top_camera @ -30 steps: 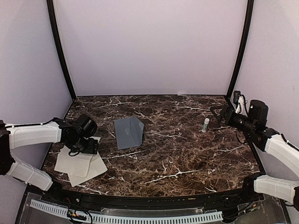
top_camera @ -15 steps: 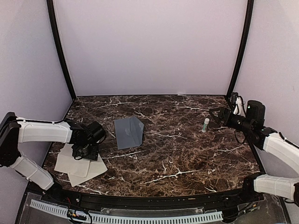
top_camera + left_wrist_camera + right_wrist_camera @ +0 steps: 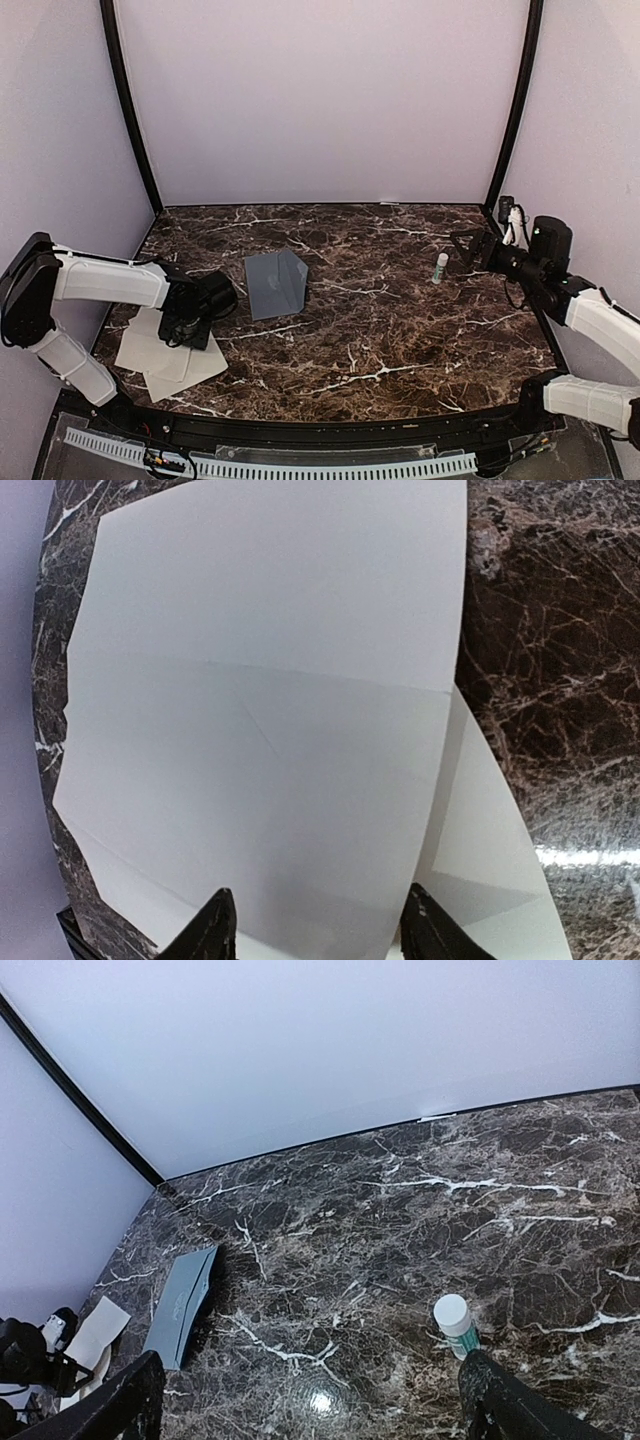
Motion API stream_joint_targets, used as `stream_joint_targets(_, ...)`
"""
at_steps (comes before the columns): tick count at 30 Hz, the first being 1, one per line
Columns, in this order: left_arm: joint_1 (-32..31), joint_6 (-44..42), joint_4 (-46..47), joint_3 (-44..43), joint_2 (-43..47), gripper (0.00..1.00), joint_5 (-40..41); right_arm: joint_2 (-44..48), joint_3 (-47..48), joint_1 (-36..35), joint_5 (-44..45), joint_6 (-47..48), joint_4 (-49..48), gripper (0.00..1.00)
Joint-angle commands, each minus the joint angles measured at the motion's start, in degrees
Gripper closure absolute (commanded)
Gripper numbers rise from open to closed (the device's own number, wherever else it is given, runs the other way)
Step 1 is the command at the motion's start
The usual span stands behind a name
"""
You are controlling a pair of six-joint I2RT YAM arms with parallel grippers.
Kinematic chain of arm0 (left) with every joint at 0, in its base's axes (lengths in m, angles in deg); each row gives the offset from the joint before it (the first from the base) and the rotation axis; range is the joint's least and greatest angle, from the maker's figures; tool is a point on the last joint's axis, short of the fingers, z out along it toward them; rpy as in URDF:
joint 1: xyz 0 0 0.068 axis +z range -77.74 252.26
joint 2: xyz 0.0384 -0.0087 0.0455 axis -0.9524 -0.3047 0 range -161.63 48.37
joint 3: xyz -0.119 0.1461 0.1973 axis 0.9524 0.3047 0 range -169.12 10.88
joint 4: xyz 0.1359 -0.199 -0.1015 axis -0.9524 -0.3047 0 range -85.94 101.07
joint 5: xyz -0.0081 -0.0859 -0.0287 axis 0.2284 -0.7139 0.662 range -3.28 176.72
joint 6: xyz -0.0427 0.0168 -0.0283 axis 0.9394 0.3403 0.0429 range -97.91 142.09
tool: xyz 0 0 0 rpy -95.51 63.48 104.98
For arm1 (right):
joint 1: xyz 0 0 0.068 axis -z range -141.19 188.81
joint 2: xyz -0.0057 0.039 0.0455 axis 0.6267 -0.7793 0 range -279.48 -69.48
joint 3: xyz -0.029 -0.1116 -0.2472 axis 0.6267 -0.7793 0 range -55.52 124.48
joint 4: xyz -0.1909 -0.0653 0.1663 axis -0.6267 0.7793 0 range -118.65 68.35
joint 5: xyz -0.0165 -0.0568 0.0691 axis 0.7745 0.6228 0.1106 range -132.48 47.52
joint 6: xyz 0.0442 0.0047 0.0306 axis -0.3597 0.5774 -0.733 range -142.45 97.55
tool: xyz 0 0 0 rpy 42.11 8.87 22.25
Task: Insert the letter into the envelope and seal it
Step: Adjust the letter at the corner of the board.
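The cream letter [image 3: 160,352] lies near the table's left front edge, its creases clear in the left wrist view [image 3: 260,710]. My left gripper [image 3: 190,333] is low over it with its jaws apart [image 3: 315,930], straddling the top sheet's near edge; the right fingertip [image 3: 425,930] is at that sheet's right edge. The grey envelope [image 3: 274,283] lies flat right of the left arm, flap unfolded, and also shows in the right wrist view [image 3: 182,1303]. My right gripper [image 3: 462,250] hangs open [image 3: 310,1405] above the table at the far right, holding nothing.
A small glue stick [image 3: 440,267] with a white cap stands upright just left of the right gripper [image 3: 457,1325]. A second cream sheet [image 3: 490,850] lies under the letter, sticking out to the right. Black frame posts stand at both back corners.
The left arm has swung right and forward over the letter, and its jaws have narrowed. The right arm has hardly moved. Envelope and glue stick lie as before.
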Motion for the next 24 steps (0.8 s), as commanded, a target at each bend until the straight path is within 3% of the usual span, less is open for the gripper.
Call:
stream_joint_targets(1,-0.49,1.72,-3.16,-1.48,0.30,0.47,3.99,1.29,-0.25,-0.45,0.91,0.75,-3.61,0.01)
stream_joint_targets(16,-0.86,1.66,-3.02,-1.14,-3.29,0.52,4.24,1.84,-0.30,-0.45,1.42,1.60,-2.44,0.01)
stream_joint_targets(24,-1.42,2.12,-3.66,-1.54,-4.40,0.64,5.56,2.44,1.13,-0.41,2.16,2.62,-0.93,0.01)
